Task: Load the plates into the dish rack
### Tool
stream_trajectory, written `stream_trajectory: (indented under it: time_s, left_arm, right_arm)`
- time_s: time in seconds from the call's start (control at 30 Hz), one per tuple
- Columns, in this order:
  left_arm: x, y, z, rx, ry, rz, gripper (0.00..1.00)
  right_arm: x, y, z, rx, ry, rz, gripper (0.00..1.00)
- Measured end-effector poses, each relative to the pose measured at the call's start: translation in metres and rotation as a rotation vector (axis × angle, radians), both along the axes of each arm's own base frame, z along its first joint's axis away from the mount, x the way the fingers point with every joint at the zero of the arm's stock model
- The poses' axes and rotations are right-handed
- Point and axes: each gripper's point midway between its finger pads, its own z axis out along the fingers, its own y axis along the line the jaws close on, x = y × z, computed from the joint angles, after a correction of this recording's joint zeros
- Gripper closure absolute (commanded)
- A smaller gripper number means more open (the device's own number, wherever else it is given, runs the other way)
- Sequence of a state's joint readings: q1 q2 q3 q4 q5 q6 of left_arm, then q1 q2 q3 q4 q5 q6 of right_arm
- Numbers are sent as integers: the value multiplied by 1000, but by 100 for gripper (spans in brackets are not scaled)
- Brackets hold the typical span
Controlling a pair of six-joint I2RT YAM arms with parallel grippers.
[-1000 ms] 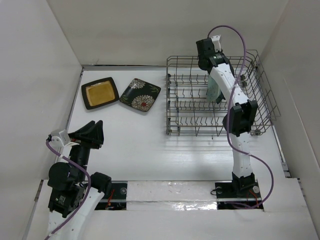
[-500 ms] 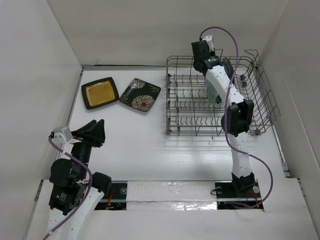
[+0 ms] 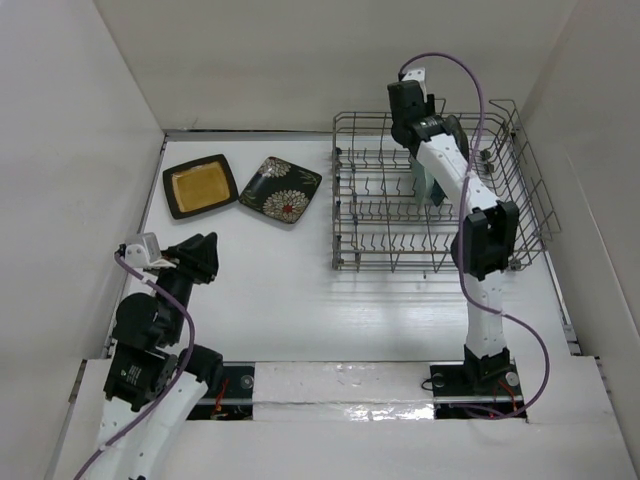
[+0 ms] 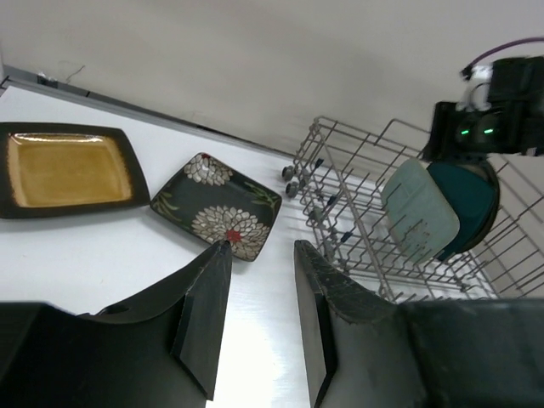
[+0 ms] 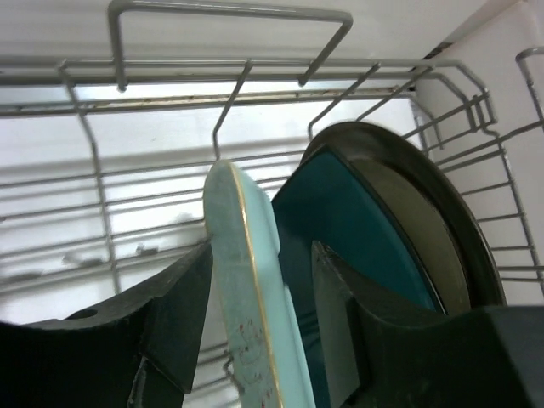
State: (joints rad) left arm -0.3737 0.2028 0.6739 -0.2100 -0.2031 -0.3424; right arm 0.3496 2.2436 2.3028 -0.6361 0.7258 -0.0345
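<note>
The grey wire dish rack [image 3: 520, 215] stands at the back right. The teal plate [image 3: 428, 186] stands on edge in it, and the round plate [image 3: 454, 132] stands just behind. My right gripper [image 3: 412, 130] is open above the rack. In the right wrist view its jaws [image 5: 259, 255] straddle the pale green plate's rim [image 5: 246, 280], with a gap on the right side. The round plate [image 5: 429, 229] is close behind. The mustard-centred plate [image 3: 200, 185] and the floral plate [image 3: 281, 189] lie flat at the back left. My left gripper [image 3: 205, 255] is open and empty over the table [image 4: 259, 246].
White walls close in the table on the left, back and right. The rack's upright tines [image 4: 340, 212] fill its near rows. In the left wrist view the floral plate [image 4: 217, 208] and the mustard plate [image 4: 68, 170] lie ahead of the fingers.
My left gripper has moved right and a little forward over the table. My right gripper has shifted slightly above the rack. The teal plate has stayed standing in the rack.
</note>
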Motion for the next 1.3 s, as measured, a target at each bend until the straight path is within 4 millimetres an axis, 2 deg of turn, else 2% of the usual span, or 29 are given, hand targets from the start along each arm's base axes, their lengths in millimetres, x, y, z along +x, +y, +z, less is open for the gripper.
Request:
stream_trajectory:
  time_s: [0.1, 0.17, 0.2, 0.27, 0.3, 0.4, 0.47, 0.5, 0.6, 0.77, 0.8, 0.83, 0.87, 0.97, 1.0, 1.1, 1.2, 1.3]
  left_arm:
    - [9, -4, -8, 12, 42, -1, 75]
    - [17, -7, -16, 20, 79, -2, 81]
    - [21, -9, -20, 24, 102, -4, 90]
    - [30, -16, -30, 24, 154, -17, 100]
    - [35, -20, -35, 26, 181, -23, 100]
    - [48, -31, -47, 3, 244, -44, 100]
    - [58, -37, -53, -25, 273, -50, 100]
    - [63, -40, -56, -40, 287, -49, 100]
    - [81, -48, -66, -97, 333, -37, 100]
    - [121, -65, -102, -179, 442, -1, 100]
    - [129, -68, -114, -193, 471, 10, 100]
    - [134, -70, -117, -213, 477, 17, 100]
    - [143, -73, -142, -208, 541, 39, 99]
    - [159, -76, -181, -216, 633, 93, 81]
    - [164, -76, -192, -217, 661, 112, 67]
    - [181, -79, -214, -225, 713, 162, 48]
    - [199, -81, -226, -248, 734, 201, 46]
    - [210, -83, -238, -281, 752, 225, 45]
  right_arm:
    - [-19, 6, 14, 62, -15, 46, 40]
    - [-37, 13, 33, 122, -61, 89, 42]
    - [-48, 17, 45, 152, -84, 114, 62]
    - [-70, 28, 71, 225, -162, 176, 91]
    - [-83, 36, 82, 267, -200, 219, 100]
    - [-131, 68, 104, 394, -300, 376, 100]
    - [-164, 92, 105, 466, -340, 479, 100]
    - [-180, 104, 100, 503, -345, 529, 100]
    - [-217, 135, 71, 609, -316, 647, 100]
    - [-277, 167, -4, 761, -161, 773, 100]
    - [-289, 172, -12, 778, -136, 797, 100]
    - [-299, 176, -15, 794, -120, 823, 100]
    - [-307, 179, -15, 805, -114, 845, 100]
    - [-322, 186, 8, 851, -154, 912, 91]
    - [-326, 186, 17, 867, -175, 928, 81]
    - [-336, 184, 45, 913, -254, 969, 66]
    - [-346, 183, 59, 940, -293, 1004, 64]
    - [-352, 185, 62, 956, -294, 1031, 64]
